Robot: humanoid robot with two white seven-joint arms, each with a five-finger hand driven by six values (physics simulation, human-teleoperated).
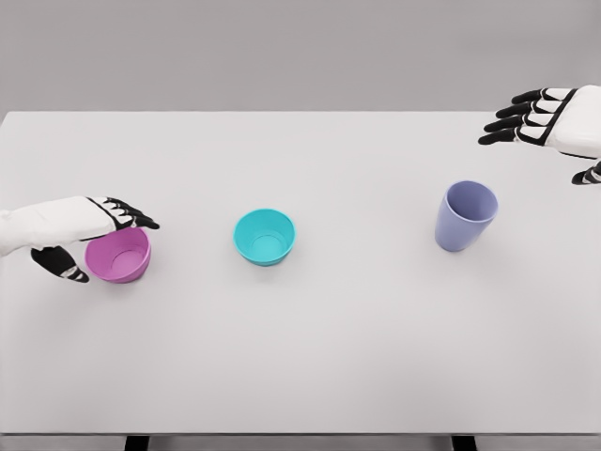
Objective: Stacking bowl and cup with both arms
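The left hand point(80, 235) spreads slack fingers over the small pink plastic bowl point(118, 256), thumb at its near-left rim, nothing gripped: reaching step. Beyond the fingertips sits the teal plastic bowl point(265, 236). Next, close on the rim. The right hand point(549, 120), unclenched, hovers past the lavender plastic cup point(465, 215).

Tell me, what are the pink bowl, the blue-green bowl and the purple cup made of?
It is a simulator's render, so this is only how they look. The pink bowl, the blue-green bowl and the purple cup all look like smooth matte plastic: each has one even colour, thin walls and soft shading with no glassy shine.
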